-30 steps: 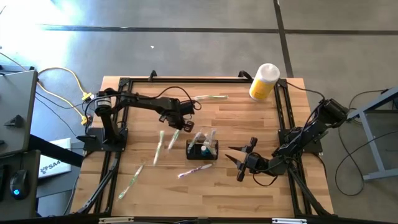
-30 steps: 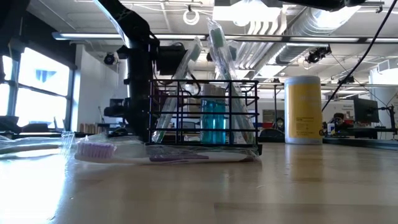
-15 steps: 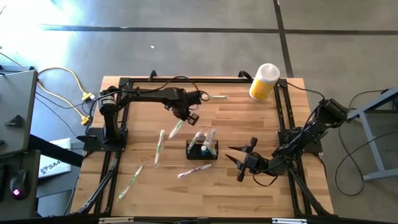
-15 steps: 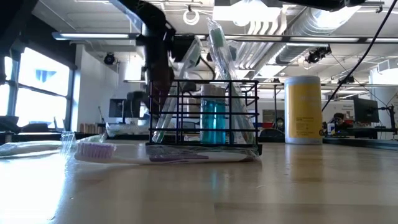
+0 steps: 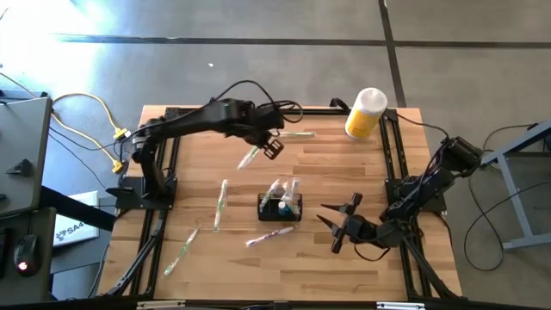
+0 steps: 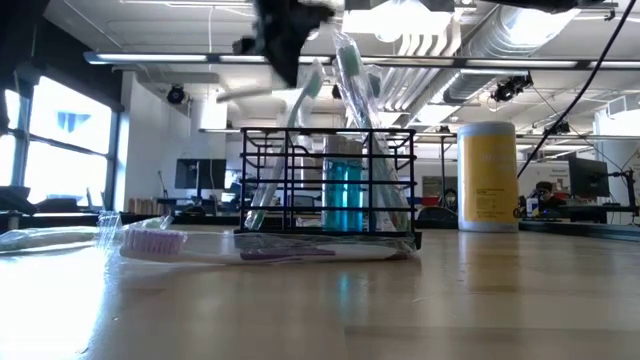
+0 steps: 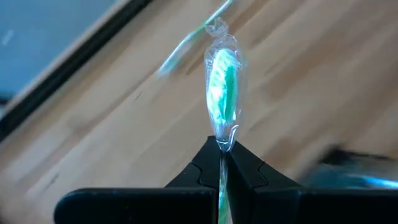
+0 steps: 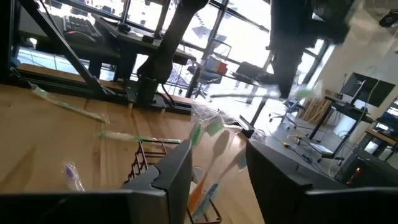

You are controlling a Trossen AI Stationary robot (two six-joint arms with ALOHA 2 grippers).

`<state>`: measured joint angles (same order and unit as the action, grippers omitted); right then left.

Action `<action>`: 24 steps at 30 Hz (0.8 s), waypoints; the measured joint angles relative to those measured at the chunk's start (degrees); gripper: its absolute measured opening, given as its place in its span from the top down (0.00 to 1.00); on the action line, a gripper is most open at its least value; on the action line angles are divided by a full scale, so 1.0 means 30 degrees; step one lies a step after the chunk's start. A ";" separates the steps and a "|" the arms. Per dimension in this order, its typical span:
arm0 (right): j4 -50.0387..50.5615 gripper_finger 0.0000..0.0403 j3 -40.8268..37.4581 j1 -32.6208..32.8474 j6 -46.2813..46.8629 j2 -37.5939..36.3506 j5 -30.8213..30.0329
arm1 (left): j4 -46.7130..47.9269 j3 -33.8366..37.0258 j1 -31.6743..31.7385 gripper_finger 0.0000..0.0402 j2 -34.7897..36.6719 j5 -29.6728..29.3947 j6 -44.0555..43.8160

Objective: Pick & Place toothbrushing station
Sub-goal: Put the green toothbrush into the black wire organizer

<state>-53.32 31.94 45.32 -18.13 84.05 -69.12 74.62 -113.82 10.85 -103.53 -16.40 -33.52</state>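
The black wire organiser box (image 5: 280, 207) stands on the table's middle, holding several wrapped toothbrushes and a blue tube; it also shows in the low view (image 6: 330, 180). My left gripper (image 5: 274, 146) is above the far middle of the table, shut on a green clear-wrapped toothbrush (image 5: 250, 158). In the low view it is high above the box (image 6: 288, 35). My right gripper (image 5: 337, 226) is open and empty, high over the table to the right of the box, pointing at it. My left gripper pinches the wrapped toothbrush (image 7: 222, 144) between its two fingertips. The green-and-white wrapped length (image 7: 222, 87) sticks out past the tips, along the fingers. The toothbrush is lifted clear of the table and slants toward the table's near left.
Wrapped toothbrushes lie on the table left of the box (image 5: 220, 204), at the near left (image 5: 182, 252), in front of the box (image 5: 269, 234) and near the far edge (image 5: 293, 134). A yellow bottle with a white cap (image 5: 365, 113) stands at the far right.
My left gripper has risen and gone toward the far right, carrying the green toothbrush off the table; in the low view the arm has climbed from table level to above the box. The box has stayed where it was.
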 joint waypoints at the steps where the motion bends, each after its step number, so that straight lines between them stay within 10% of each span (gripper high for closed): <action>1: 0.0018 0.64 0.0000 0.0083 0.0000 0.0000 -0.0107 | -0.0061 -0.0527 -0.0324 1.00 0.0287 -0.0147 0.0175; 12: 0.0007 0.64 0.0007 0.0815 0.0459 0.0000 -0.0935 | -0.0250 0.0261 -0.5777 1.00 0.4577 -0.5918 0.0400; 24: 0.0007 0.64 0.0007 0.0714 0.1180 -0.0007 -0.0206 | -0.5741 0.9648 -0.8496 1.00 1.0535 -0.7207 0.1624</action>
<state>-53.30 31.97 47.47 -14.59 84.03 -69.73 57.40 -84.87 -14.63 -71.93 -38.02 -28.65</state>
